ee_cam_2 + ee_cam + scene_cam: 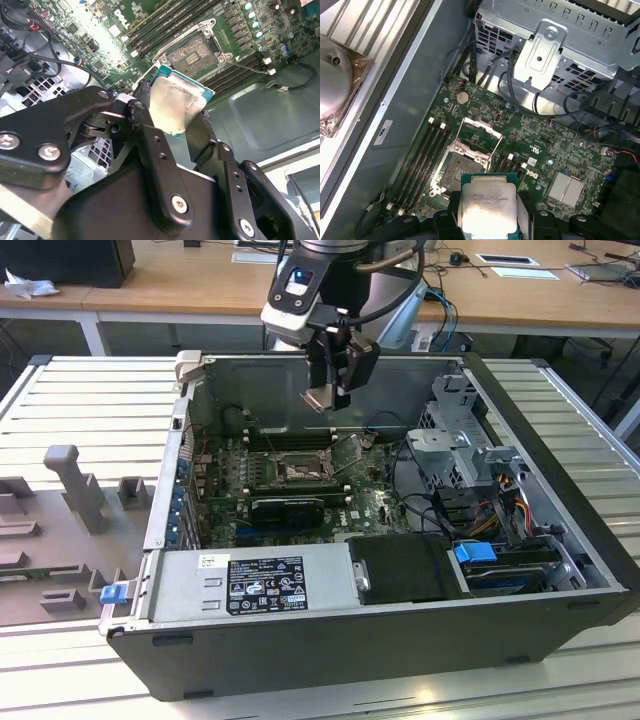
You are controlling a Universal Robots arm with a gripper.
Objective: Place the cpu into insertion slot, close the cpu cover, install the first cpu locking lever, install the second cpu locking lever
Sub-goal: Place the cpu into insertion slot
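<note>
My gripper (326, 390) hangs inside the open computer case, shut on the cpu (320, 398), a flat square chip with a pale silvery top. In both wrist views the cpu (177, 102) (487, 205) is pinched by its edges between the black fingers (146, 127). It is held in the air above the motherboard, clear of the insertion slot (298, 472) (195, 54) (454, 172), which lies open with its brownish contact field bare. The cpu cover (481, 131), a grey metal frame, stands swung up at the slot's side toward the drive cage.
Long black memory slots (427, 150) flank the socket. A metal drive cage (455, 440) with cables fills the exterior view's right. A power supply (255, 580) sits along the case's near wall. A thin wire lever (250, 66) juts out beside the socket.
</note>
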